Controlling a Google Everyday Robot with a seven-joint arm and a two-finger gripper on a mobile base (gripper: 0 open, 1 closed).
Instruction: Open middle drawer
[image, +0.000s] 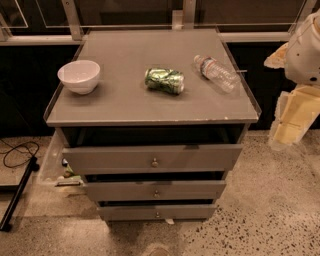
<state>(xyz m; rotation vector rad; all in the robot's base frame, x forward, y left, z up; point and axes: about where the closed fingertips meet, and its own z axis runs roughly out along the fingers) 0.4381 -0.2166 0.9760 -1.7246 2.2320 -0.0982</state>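
Note:
A grey cabinet (150, 107) has three drawers stacked in its front. The middle drawer (190, 190) has a low flat grey front with a small round metal knob (156, 193) at its centre. Above it is the taller, wider top drawer (200, 157); its front stands forward of the cabinet top, with a dark gap above it. Below is the narrow bottom drawer (130, 212). My gripper (292, 120), pale yellow under the white arm (306, 47), hangs at the right edge, well right of the cabinet and above floor level, touching nothing.
On the cabinet top stand a white bowl (79, 76) at the left, a crushed green can (164, 80) in the middle and a plastic water bottle (216, 73) lying at the right. A black cable (17, 150) and a dark bar lie on the speckled floor at the left.

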